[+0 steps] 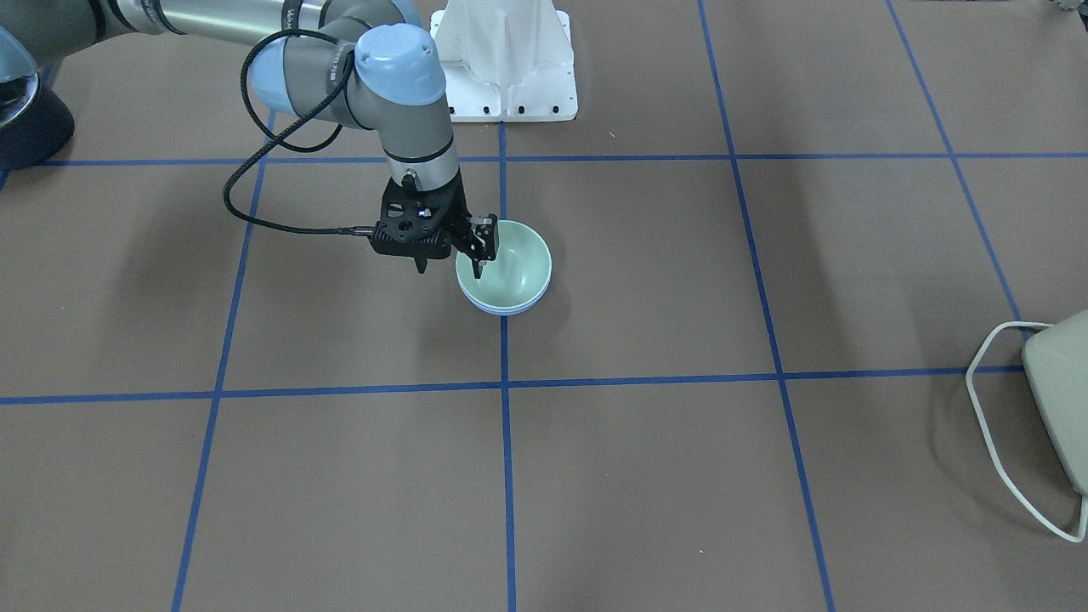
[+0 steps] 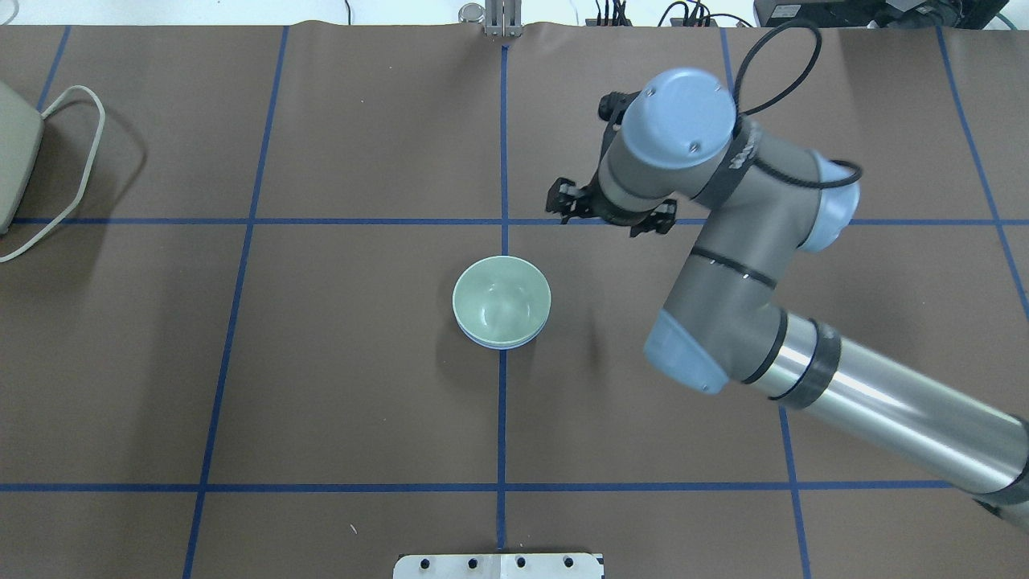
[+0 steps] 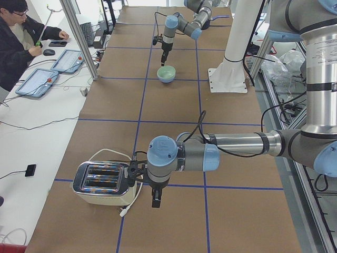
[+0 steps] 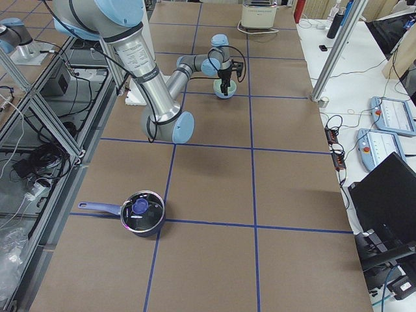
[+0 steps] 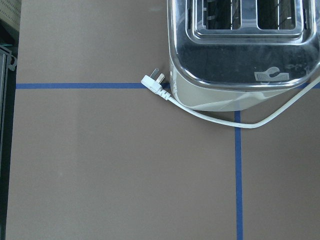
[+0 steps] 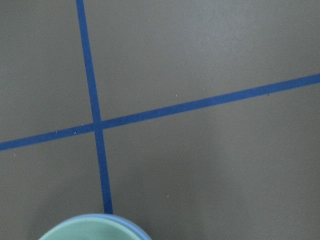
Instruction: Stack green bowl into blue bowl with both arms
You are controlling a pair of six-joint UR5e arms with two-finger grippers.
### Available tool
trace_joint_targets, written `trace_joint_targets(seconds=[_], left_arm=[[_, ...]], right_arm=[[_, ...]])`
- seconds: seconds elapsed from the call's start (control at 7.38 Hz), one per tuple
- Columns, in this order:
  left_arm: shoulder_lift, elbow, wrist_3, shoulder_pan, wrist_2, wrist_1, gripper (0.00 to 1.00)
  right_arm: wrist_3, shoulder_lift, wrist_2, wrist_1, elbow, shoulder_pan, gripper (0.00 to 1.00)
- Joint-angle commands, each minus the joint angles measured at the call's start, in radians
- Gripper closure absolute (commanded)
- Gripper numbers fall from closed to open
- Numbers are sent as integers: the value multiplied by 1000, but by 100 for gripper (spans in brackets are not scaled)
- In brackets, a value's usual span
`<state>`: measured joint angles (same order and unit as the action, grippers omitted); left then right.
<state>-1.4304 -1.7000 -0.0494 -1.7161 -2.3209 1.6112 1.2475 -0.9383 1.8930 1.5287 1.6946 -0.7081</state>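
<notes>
Presently: my right end effector (image 1: 449, 272), spread, empty, above right rim of green bowl (image 1: 510, 259) nested in blue bowl (image 1: 507, 309); left end effector (image 3: 156, 201) distant, state untellable.

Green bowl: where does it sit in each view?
Front-facing: green bowl just above centre.
Overhead: bowl at centre.
Exterior left: bowl top centre, far.
Exterior right: bowl top centre, far.
Left wrist: not in view.
Right wrist: rim at bottom edge.
Landmark: blue tape line under it.
</notes>
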Motion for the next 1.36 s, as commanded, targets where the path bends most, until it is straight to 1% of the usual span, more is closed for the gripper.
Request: trace_joint_targets(seconds=[0.0,0.14,0.27,0.41,0.54,0.68,0.81,0.95,1.08,1.22], left_arm=[[-1,-30,122,58,2,1,1],[1,-55,126,75,2,1,1],[-1,-69,122,87,0,3,1],[-5,-84,120,116,0,1,1],[1,-87,117,124,-3,-1,1],[1,-86,117,125,-3,3,1],[2,-84,117,125,-2,3,1],[1,-89,117,125,-2,3,1],[1,-87,115,127,-2,6,1],[2,-87,114,127,-2,4,1]], right_arm=[[-336,-109,147,-7,2,-219,0],[-476,-170,229,-4,0,-325,0],[-600,-235,283,4,4,-417,0],[-749,-317,303,2,5,-497,0],[-919,-409,334,5,4,-584,0],[-1048,-512,354,4,4,-675,0],[-1139,-622,342,-10,8,-739,0],[-1213,-698,339,-12,5,-799,0],[-1221,-762,347,-13,17,-847,0],[-1220,-792,345,-15,23,-859,0]])
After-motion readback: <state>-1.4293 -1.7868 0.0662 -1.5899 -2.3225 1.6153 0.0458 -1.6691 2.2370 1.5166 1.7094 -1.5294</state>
